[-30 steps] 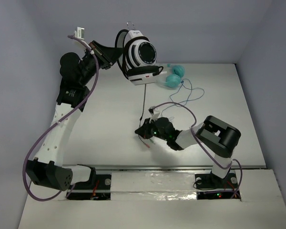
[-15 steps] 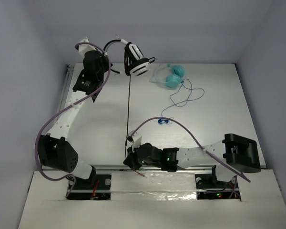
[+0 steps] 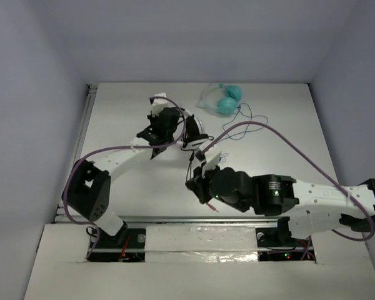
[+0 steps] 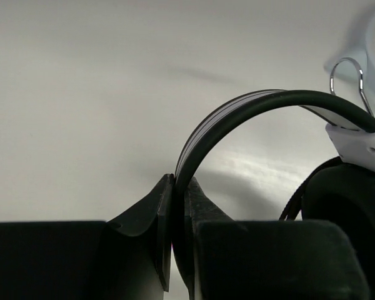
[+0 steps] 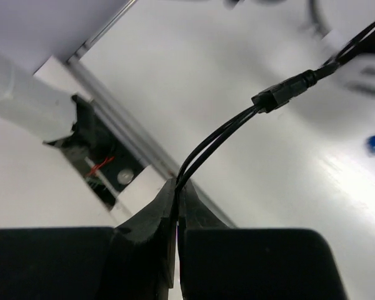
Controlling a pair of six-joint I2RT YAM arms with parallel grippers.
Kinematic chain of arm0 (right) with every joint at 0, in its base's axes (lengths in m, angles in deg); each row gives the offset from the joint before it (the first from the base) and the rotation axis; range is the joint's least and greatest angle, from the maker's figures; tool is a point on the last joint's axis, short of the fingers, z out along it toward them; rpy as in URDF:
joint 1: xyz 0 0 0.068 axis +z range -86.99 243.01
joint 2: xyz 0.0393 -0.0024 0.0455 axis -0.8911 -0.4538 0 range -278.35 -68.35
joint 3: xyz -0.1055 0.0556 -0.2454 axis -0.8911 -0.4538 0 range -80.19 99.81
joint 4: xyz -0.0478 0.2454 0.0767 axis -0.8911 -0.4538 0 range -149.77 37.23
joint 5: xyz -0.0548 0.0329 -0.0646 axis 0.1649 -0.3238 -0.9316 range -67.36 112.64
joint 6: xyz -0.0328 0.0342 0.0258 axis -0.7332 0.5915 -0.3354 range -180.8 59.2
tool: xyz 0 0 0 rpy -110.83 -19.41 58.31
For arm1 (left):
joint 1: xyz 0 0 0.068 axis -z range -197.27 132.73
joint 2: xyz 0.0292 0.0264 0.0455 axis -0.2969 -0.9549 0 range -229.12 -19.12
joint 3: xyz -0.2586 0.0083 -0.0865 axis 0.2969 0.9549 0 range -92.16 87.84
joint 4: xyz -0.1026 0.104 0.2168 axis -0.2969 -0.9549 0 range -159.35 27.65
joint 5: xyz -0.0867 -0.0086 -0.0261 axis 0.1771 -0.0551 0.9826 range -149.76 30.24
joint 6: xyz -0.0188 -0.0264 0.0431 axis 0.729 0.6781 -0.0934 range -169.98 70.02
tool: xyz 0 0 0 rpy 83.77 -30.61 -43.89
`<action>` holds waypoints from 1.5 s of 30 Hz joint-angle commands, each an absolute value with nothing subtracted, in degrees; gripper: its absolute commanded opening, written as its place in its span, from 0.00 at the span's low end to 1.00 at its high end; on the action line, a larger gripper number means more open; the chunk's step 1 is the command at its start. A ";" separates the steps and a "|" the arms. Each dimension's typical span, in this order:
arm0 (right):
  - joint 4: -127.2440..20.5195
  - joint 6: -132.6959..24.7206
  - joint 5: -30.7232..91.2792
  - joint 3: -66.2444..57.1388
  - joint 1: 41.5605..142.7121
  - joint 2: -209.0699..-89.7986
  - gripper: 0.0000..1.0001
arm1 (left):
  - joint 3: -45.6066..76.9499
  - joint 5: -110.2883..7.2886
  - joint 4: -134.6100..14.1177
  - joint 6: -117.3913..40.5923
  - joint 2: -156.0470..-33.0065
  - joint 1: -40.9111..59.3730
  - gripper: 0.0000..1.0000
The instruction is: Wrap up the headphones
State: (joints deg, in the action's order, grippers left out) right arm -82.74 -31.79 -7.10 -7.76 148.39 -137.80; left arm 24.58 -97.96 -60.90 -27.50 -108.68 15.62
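The headphones [image 3: 195,129] sit at the left arm's jaws, their cable [image 3: 192,164] running to the right arm's jaws.

No writing, label, brand or number can be read in any view

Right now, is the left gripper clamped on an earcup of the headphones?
No. In the left wrist view the left gripper is shut on the thin black headband, with the earcup off to one side.
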 commanded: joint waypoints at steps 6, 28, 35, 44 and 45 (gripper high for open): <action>-84.95 -44.09 -18.23 -6.09 135.88 -132.87 0.00 | 32.55 -95.64 -58.74 -23.71 -98.67 25.18 0.00; -69.29 -44.55 -13.92 -19.98 110.21 -131.46 0.00 | 34.40 -46.95 -59.28 -29.15 -82.32 14.83 0.00; -67.72 -38.48 -13.58 -25.51 110.21 -128.56 0.00 | 33.44 -35.17 -58.49 -27.84 -80.73 6.82 0.00; -46.49 -33.21 2.94 -37.45 110.21 -130.23 0.00 | 33.79 -21.79 -44.52 -12.82 -82.14 2.68 0.00; -44.26 -32.25 4.43 -38.52 110.21 -130.14 0.00 | 34.22 -22.14 -42.59 -8.63 -82.40 2.68 0.00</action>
State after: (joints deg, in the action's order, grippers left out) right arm -57.35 -35.77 -1.64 -35.57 110.56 -131.29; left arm 36.71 -28.63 -57.09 -21.53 -83.17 3.42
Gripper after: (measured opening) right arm 0.035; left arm 0.048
